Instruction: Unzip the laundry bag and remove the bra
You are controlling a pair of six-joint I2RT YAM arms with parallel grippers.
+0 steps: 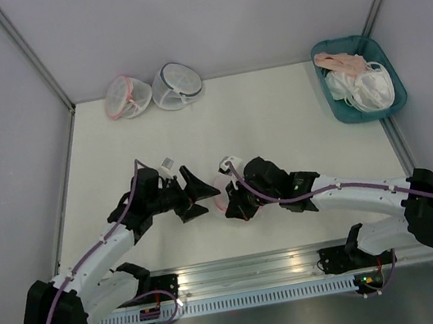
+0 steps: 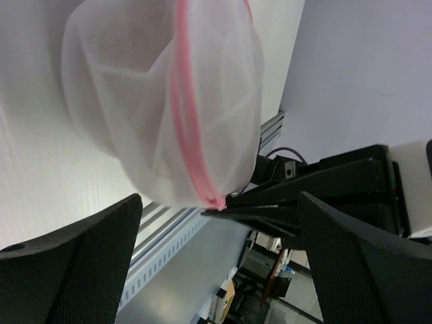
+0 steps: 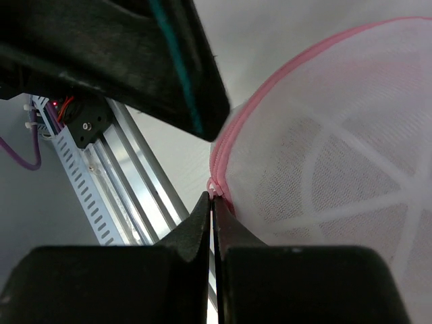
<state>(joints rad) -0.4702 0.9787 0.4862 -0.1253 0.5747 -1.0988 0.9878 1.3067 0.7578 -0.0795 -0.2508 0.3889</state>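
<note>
The laundry bag [image 2: 142,101] sat zipped between our arms, close to the table's [image 1: 276,119] near edge; we could not make out the bra through its mesh. Our right gripper [image 3: 213,196] pinched the zipper pull [image 3: 212,186], while our left gripper [image 1: 203,191] gaped wide beside the bag. A teal basket [image 1: 339,42] of garments stood at the far right, with open table between.

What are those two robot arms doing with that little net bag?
They're trying to open the laundry bag in the middle of the table. The right claw is pinched shut on the end of its pink zipper. The left claw is open, facing the bag without gripping it. The zipper looks closed, so nothing is out yet.
</note>
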